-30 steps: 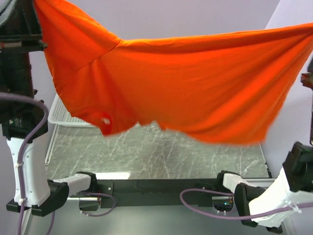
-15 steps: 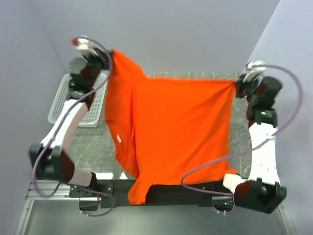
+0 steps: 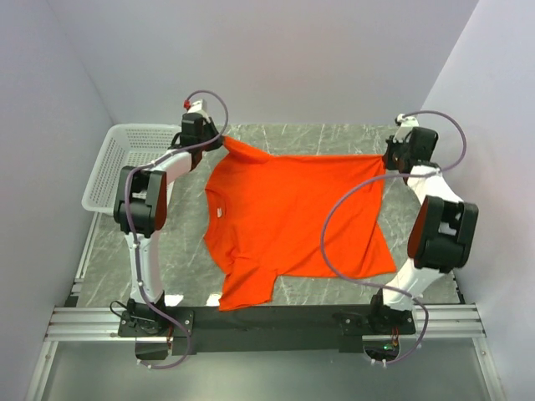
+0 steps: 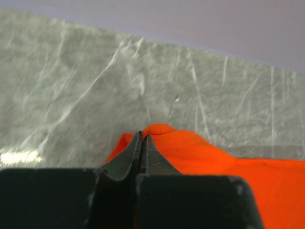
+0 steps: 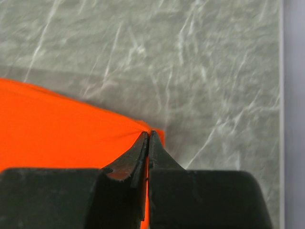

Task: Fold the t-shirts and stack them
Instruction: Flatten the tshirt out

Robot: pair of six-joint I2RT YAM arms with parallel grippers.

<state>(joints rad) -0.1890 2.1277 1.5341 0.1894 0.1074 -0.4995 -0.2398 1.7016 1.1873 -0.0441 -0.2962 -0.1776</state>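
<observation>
The bright orange-red t-shirt (image 3: 292, 217) lies partly on the marble table (image 3: 175, 251), its far edge held up, neck with its white label (image 3: 220, 211) towards the left and one sleeve reaching the near edge. My left gripper (image 3: 221, 144) is shut on the far-left sleeve tip. In the left wrist view the closed left gripper (image 4: 143, 135) pinches orange cloth (image 4: 214, 162) just above the table. My right gripper (image 3: 387, 160) is shut on the far-right hem corner. In the right wrist view the right gripper (image 5: 148, 134) shows cloth (image 5: 57, 124) pulled taut to its tips.
A white mesh basket (image 3: 117, 167) stands at the far left of the table, just left of the left arm. Grey walls close in the back and both sides. The black base rail (image 3: 276, 322) runs along the near edge.
Both arms have come down and reached to the far side. The shirt, which hung in the air between them, now lies with its near part on the table, its far edge still held above it. Both grips have held.
</observation>
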